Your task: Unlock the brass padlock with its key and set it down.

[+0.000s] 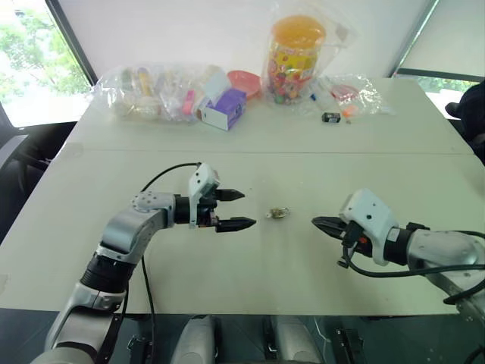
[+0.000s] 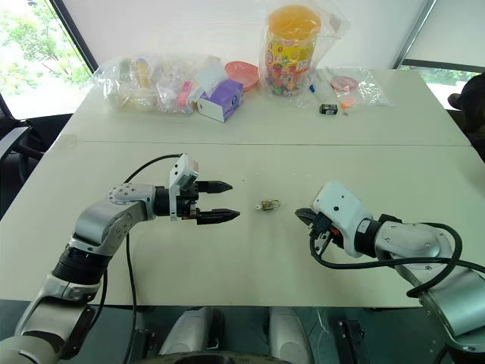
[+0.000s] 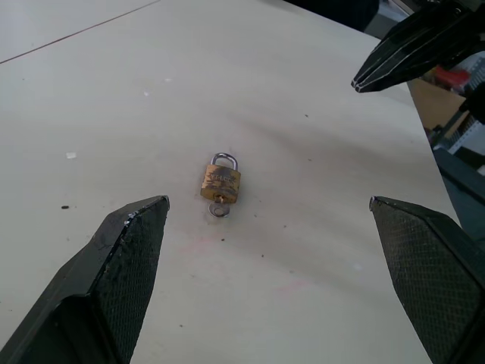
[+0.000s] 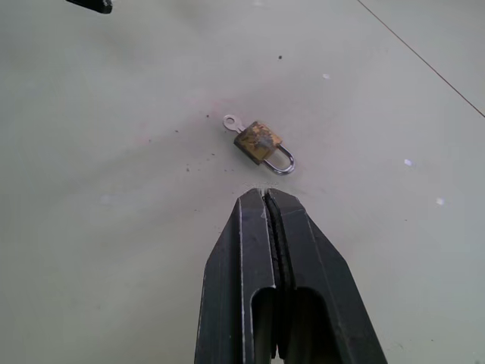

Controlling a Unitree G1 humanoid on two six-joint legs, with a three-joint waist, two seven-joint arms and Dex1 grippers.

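Observation:
The brass padlock [image 1: 279,213] lies flat on the pale table [image 1: 250,273], midway between my two grippers. Its silvery shackle [image 3: 224,160] curves over one end. At the other end a small key sticks out of the body. My left gripper [image 1: 247,209] hovers just left of the lock, pointing at it, open wide with nothing between its fingers [image 3: 129,258]. My right gripper [image 1: 315,221] hangs just right of the lock, shut and empty, its tip [image 4: 265,194] aimed at the shackle side. Neither gripper touches the lock.
Along the table's back edge sit clear bags of small items [image 1: 151,91], a purple and white box [image 1: 224,110], a pink bowl [image 1: 244,80] and a jar with an orange lid [image 1: 295,57]. A small black box [image 1: 330,117] lies beside them. A seam [image 1: 250,152] crosses the tabletop.

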